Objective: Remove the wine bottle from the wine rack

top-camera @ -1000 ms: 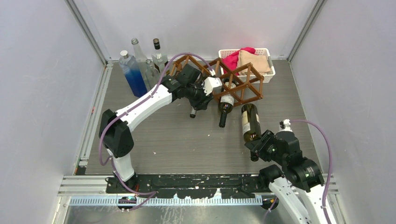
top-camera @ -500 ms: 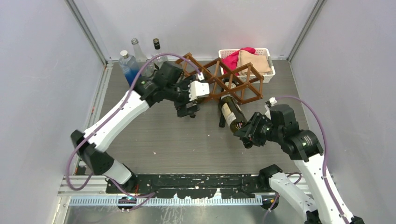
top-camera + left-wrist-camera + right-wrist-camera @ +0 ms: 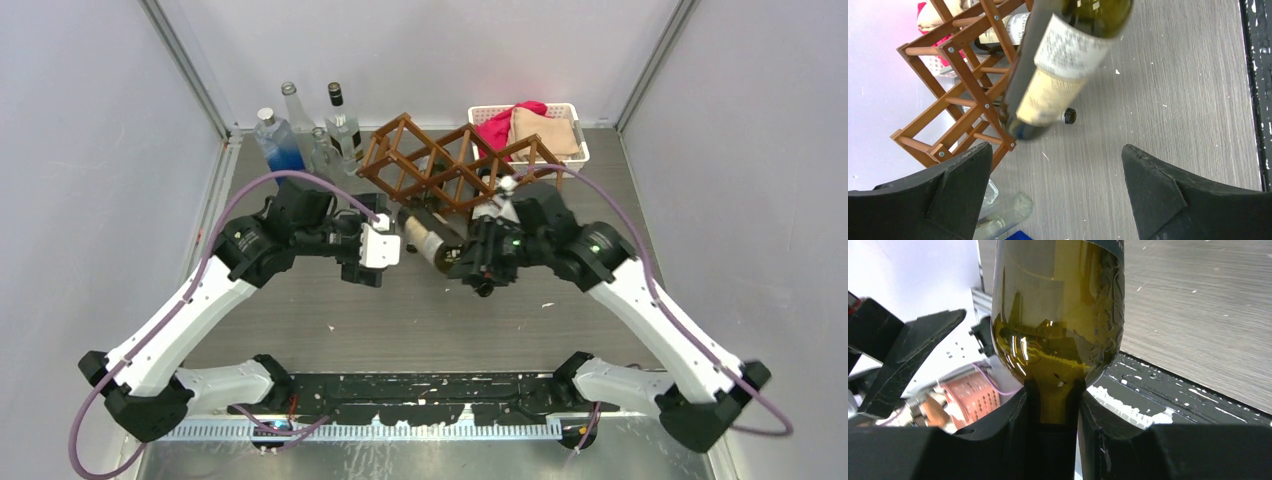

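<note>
Your right gripper (image 3: 1054, 407) is closing tight on the neck of the wine bottle (image 3: 428, 236) – in the right wrist view both fingers are pressing against the glass just below the shoulder. The bottle is hanging above the table (image 3: 400, 320), tilted, with its base aiming far and left toward the near side of the wine rack (image 3: 450, 165). Its body is lying outside the diamond cells; whether the base is touching the nearest slats I cannot tell.

Your left gripper (image 3: 1057, 146) is standing wide open and holding nothing. It is hovering just left of the bottle, with the labelled body crossing above the gap between its fingers in the left wrist view.

A second bottle (image 3: 1013, 27) is sitting in the rack. A cluster of glass bottles (image 3: 343, 125) is standing at the far left – one of them blue. The white basket (image 3: 574, 108) is holding pink and tan cloths at the far right, just behind the rack
</note>
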